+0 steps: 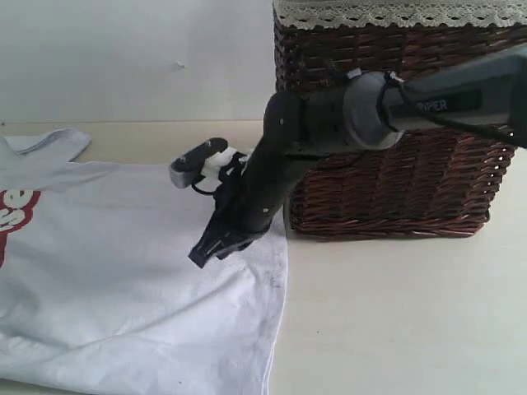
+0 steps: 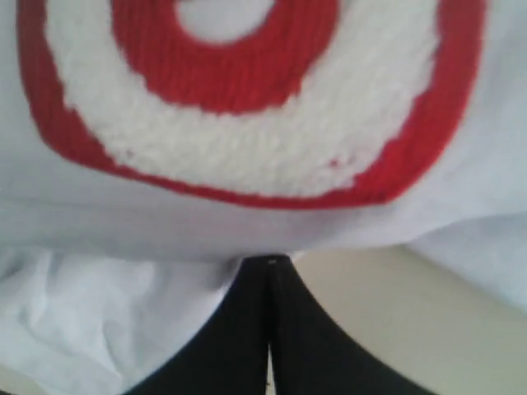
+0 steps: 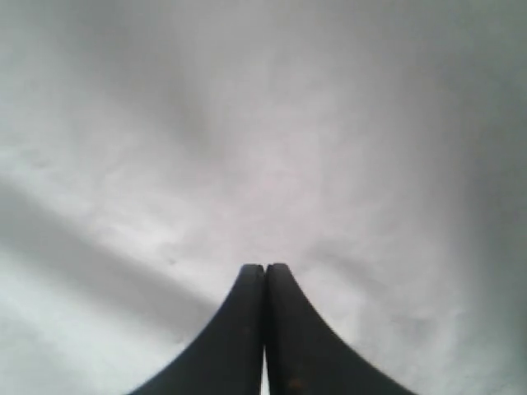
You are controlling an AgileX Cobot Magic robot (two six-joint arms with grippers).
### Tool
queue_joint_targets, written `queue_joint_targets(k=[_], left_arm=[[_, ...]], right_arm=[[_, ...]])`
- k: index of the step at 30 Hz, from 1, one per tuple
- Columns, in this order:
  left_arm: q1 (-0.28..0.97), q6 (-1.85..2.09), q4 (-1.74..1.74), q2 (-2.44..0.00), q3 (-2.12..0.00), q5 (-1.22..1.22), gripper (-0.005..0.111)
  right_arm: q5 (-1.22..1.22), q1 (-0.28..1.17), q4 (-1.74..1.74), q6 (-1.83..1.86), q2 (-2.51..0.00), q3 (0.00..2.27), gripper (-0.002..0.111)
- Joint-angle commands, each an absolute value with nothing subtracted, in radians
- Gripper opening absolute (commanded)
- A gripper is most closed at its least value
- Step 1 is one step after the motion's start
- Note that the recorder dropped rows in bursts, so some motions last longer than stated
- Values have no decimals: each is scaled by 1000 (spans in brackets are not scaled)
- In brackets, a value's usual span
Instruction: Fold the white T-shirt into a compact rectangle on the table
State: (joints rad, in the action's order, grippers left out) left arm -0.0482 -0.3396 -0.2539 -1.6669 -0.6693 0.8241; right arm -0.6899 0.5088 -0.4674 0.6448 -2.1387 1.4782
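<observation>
The white T-shirt (image 1: 123,271) lies spread flat on the left half of the table (image 1: 395,313), its red fuzzy letters (image 1: 16,210) at the view's left edge. My right arm reaches across from the right. Its right gripper (image 1: 200,257) is shut, tips down on or just above the shirt near its right side. In the right wrist view the right gripper (image 3: 264,266) has nothing between its fingers, and plain white T-shirt cloth (image 3: 329,123) fills the view. The left gripper (image 2: 270,260) is shut with its tips holding nothing, over an edge of T-shirt cloth (image 2: 99,321) just below a big red letter (image 2: 222,78).
A dark brown wicker basket (image 1: 395,189) with cream lace trim (image 1: 395,12) stands at the back right, close behind my right arm. Bare table (image 2: 395,313) shows beside the left gripper. A plain white wall is behind.
</observation>
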Motion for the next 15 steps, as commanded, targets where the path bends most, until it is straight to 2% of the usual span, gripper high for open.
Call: queue_joint_targets(k=[1, 5, 9, 15], left_arm=[[-50, -265, -177, -1625, -693, 750, 0], [-50, -182, -73, -1586, -705, 643, 0], [-50, -182, -40, -1578, -705, 540, 0], [-50, -166, -11, -1578, -731, 462, 0]], right_arm=[[-740, 526, -546, 713, -2026, 1493, 0], [-765, 552, -539, 713, -1946, 1447, 0], [-666, 600, -537, 713, -1891, 1349, 0], [-645, 663, -461, 685, -1931, 1268, 0]])
